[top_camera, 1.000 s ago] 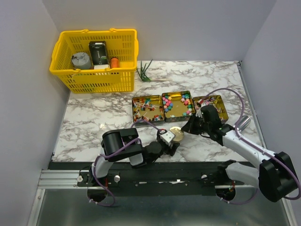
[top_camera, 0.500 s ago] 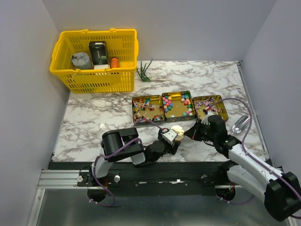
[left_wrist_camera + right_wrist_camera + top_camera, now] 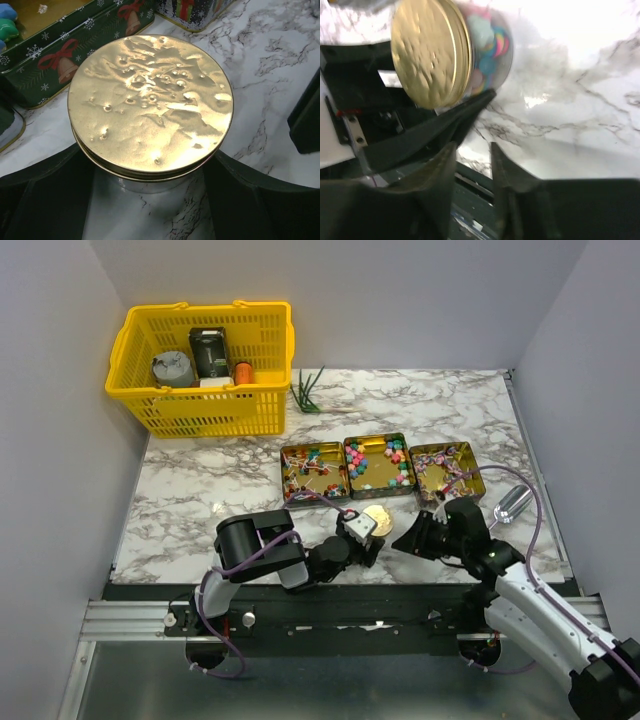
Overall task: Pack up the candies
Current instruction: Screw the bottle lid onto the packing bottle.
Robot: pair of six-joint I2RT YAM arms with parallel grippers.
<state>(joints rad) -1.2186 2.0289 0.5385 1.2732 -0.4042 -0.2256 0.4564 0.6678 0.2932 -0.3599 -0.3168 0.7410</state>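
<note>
Gold-lidded jar (image 3: 150,105) clasped in left pincer (image 3: 150,192), candies (image 3: 487,40) mostly hidden; right pincer (image 3: 471,150) slightly ajar, empty.

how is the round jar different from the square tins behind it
The jar is round with clear walls; the tins are square, green outside with bells and bows. The jar has its gold lid on; the tins stand open. The left claw grips the jar; the tins lie in a row with no claw on them. Both hold coloured candies.
</note>
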